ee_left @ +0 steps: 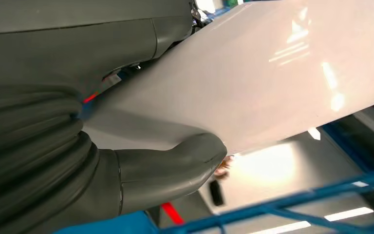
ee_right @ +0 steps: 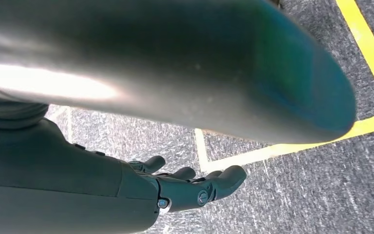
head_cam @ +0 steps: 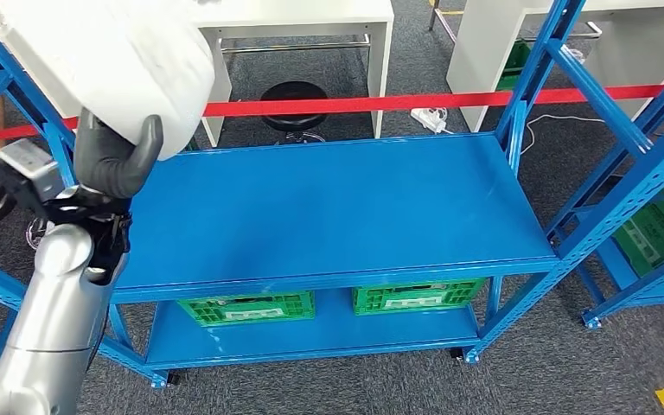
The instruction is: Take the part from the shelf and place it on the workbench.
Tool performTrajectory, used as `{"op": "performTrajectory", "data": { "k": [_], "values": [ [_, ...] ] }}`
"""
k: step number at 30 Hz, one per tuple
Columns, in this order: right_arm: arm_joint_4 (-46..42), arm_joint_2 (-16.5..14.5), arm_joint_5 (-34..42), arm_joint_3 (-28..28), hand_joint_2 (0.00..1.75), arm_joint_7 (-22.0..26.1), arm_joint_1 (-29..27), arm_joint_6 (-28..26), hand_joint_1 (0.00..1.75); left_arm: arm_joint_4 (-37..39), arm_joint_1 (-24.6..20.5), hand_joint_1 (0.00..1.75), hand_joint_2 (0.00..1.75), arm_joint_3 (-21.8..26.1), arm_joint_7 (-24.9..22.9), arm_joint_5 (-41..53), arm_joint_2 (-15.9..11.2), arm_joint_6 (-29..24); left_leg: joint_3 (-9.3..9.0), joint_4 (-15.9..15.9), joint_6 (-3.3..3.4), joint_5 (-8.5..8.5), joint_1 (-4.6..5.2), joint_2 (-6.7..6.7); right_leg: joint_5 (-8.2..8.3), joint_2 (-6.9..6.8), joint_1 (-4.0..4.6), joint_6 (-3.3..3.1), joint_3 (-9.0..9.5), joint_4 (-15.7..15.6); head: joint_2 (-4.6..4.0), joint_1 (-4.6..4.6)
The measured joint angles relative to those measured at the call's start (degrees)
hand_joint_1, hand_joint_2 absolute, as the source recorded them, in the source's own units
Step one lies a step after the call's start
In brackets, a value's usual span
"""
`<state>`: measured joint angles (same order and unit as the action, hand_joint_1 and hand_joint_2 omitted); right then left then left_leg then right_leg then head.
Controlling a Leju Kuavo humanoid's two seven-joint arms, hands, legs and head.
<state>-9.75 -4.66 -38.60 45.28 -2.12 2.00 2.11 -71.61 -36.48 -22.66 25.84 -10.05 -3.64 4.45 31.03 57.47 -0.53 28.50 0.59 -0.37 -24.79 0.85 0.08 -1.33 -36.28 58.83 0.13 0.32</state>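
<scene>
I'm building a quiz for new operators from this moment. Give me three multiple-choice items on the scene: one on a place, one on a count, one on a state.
1. Where is the white part?
A. Lying on the blue shelf top
B. Raised at the upper left, in the left hand
C. Inside a green crate

2. How many green crates sit on the lower shelf of the middle rack?
A. One
B. Two
C. Four

3. What is the right hand doing?
A. Holding nothing, fingers apart, above the floor
B. Gripping the white part
C. Pressing on a crate

Answers:
1 B: the left hand grips the part from below, clear of the blue shelf top.
2 B: one green crate sits beside a second crate.
3 A: the right hand hangs over grey carpet with nothing in it.
</scene>
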Motion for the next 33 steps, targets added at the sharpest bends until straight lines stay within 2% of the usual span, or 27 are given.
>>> {"op": "performTrajectory", "data": {
  "k": [3,8,12,18,21,22,26,27,33],
  "values": [
    [0.0,0.0,-0.09,0.26,0.0,-0.44,-0.02,-0.08,0.0,-6.55,3.23,1.75,1.75,0.14,-0.49,-2.13,-1.25,0.86,0.02,0.0,0.02,0.01,0.0,-0.04,-0.02,-0.04,0.01,0.02,0.01,0.0,0.0,0.01],
    [0.0,0.0,-0.36,0.48,0.0,-0.7,-0.01,-0.13,0.0,-12.11,6.51,1.75,1.75,0.86,-0.05,-7.76,-2.03,4.37,-0.01,0.01,0.02,0.01,0.01,-0.02,-0.01,-0.04,-0.01,0.04,0.05,0.0,0.0,0.01],
    [0.0,0.0,-0.43,1.12,0.0,-1.02,-0.03,-0.35,0.0,-15.9,9.31,1.75,1.75,1.41,1.83,-8.71,-1.86,3.6,-0.01,0.03,0.03,0.01,0.01,-0.01,0.0,-0.04,-0.01,0.06,0.07,-0.03,0.0,0.01],
    [0.0,-0.02,-0.49,1.26,0.0,-0.89,-0.02,-0.33,0.0,-17.54,10.9,1.75,1.75,1.4,1.87,-9.01,-2.03,3.78,0.02,0.14,0.14,0.08,0.09,-0.01,0.03,-0.05,-0.07,0.13,0.08,-0.1,0.0,0.0],
    [0.0,-0.06,-0.86,1.35,0.0,-0.42,-0.05,-0.17,0.0,-20.13,13.04,1.75,1.75,1.39,2.5,-9.9,-3.3,5.04,0.18,0.11,0.78,0.17,0.36,0.0,0.34,-0.06,-0.25,0.62,0.15,0.02,0.0,-0.01],
    [0.0,-0.07,-1.02,1.37,0.0,-0.35,-0.04,-0.1,0.0,-20.91,13.64,1.75,1.75,1.39,2.67,-10.1,-3.79,5.39,0.05,-0.11,0.8,0.08,0.37,-0.02,0.32,-0.05,-0.27,0.68,0.19,0.03,0.0,-0.01],
    [0.0,-0.04,-1.26,1.38,0.0,-0.51,0.05,-0.07,0.0,-22.03,14.55,1.75,1.75,1.46,2.42,-10.2,-4.67,6.18,-0.55,-0.46,0.42,0.02,0.36,-0.23,0.01,-0.18,-0.18,0.16,0.7,-0.67,0.0,0.18],
    [0.0,-0.04,-1.3,1.38,0.0,-0.59,0.06,-0.07,0.0,-22.11,14.65,1.75,1.75,1.45,2.25,-10.36,-4.79,6.63,-0.56,-0.38,0.47,0.05,0.36,-0.23,0.1,-0.19,-0.18,0.37,0.77,-0.68,0.0,0.18],
    [0.0,-0.07,-0.92,1.69,0.0,-1.39,0.04,-0.28,0.0,-22.15,14.71,1.75,1.75,1.46,2.03,-11.0,-5.25,8.56,-0.52,-0.08,0.76,0.18,0.47,-0.23,0.29,-0.16,-0.28,0.68,0.8,-0.77,0.0,0.16]
  ]
}}
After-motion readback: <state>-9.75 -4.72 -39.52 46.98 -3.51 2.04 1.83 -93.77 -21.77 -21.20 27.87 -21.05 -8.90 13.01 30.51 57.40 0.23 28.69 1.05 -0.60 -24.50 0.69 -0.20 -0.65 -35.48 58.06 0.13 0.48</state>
